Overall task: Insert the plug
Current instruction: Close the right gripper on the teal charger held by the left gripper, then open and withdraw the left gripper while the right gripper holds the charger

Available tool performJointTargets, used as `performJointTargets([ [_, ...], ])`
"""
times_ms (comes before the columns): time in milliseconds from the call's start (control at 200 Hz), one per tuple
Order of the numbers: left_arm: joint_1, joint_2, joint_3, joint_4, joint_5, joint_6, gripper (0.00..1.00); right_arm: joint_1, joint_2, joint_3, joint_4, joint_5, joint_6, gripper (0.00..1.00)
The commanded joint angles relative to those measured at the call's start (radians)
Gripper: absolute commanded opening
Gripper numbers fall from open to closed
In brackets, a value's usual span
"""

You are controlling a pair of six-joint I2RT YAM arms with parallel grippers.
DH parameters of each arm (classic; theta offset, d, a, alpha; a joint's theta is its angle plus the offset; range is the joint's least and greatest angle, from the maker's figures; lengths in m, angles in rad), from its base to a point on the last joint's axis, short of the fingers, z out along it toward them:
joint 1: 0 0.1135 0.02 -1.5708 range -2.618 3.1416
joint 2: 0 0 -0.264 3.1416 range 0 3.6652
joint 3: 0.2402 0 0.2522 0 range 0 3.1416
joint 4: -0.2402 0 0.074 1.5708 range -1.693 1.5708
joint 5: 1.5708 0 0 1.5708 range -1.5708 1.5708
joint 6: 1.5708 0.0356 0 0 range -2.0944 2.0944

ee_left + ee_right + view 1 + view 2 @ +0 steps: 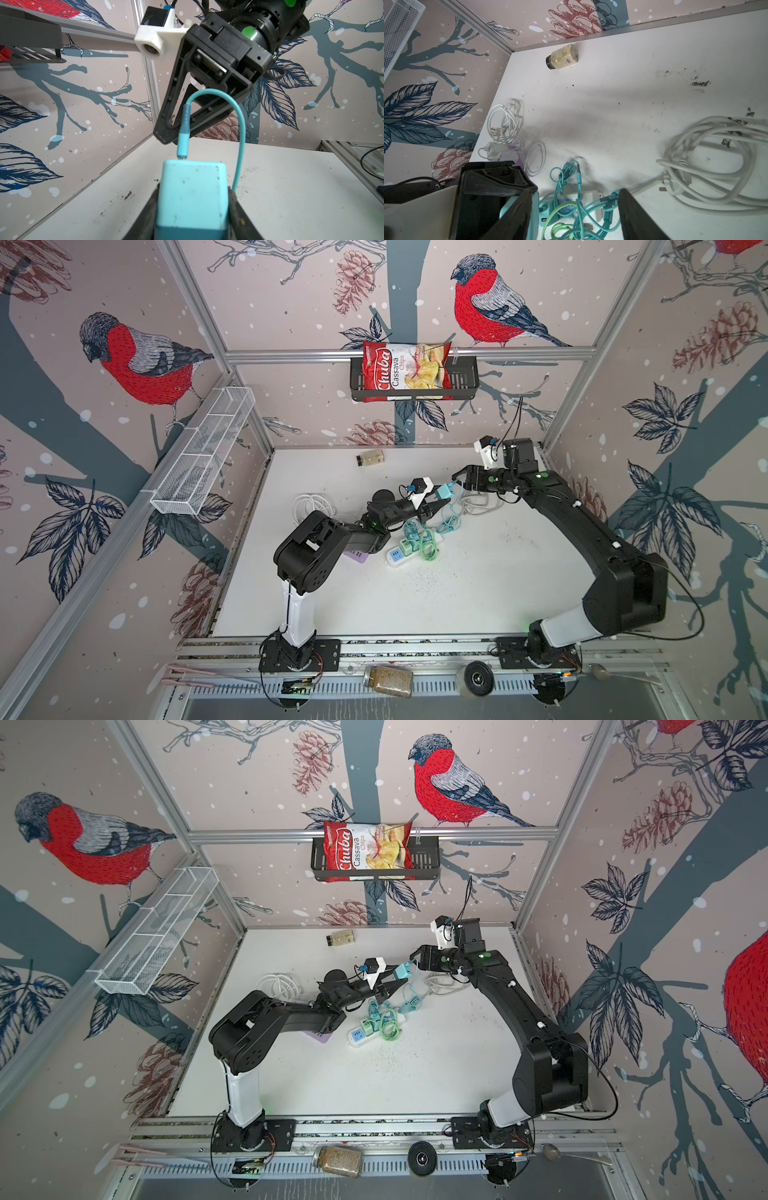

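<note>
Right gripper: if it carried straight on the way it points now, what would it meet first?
Probably the teal charger held by the left gripper, or its cable plug; depth is unclear.

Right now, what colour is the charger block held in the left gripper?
Light turquoise, like its cable. The charger block shows best in the left wrist view.

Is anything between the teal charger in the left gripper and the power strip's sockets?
Yes. Tangled teal and green cables lie across the power strip, and a green adapter already fills one socket. The blue socket at its near end looks uncovered.
</note>
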Motion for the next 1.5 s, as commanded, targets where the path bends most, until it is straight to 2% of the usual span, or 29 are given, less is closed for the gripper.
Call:
performJointTargets([
  [0,0.0,-0.009,-0.002,0.06,0.011,0.022,0.18,0.007,-0.009,0.02,0.002,-0.004,-0.003,0.65],
  [335,-0.001,-0.008,-0.006,0.056,0.004,0.026,0.17,-0.09,-0.159,-0.066,0.092,0.007,0.075,0.65],
  [445,-0.001,-0.007,-0.003,0.055,0.001,0.023,0.17,-0.089,-0.171,-0.095,0.104,-0.107,0.072,0.66],
  [545,-0.002,-0.007,0.001,0.045,0.001,0.021,0.16,-0.064,-0.167,-0.127,0.122,-0.18,0.06,0.66],
  [660,-0.005,-0.013,-0.001,0.038,0.001,0.024,0.16,-0.021,-0.146,-0.127,0.086,-0.147,0.016,0.65],
  [830,-0.013,-0.017,-0.002,0.028,-0.004,0.031,0.16,0.017,-0.126,-0.129,0.102,-0.159,0.006,0.64],
  [1496,-0.014,-0.031,-0.032,0.044,-0.013,0.044,0.14,0.086,-0.055,-0.108,0.046,-0.179,-0.025,0.45],
])
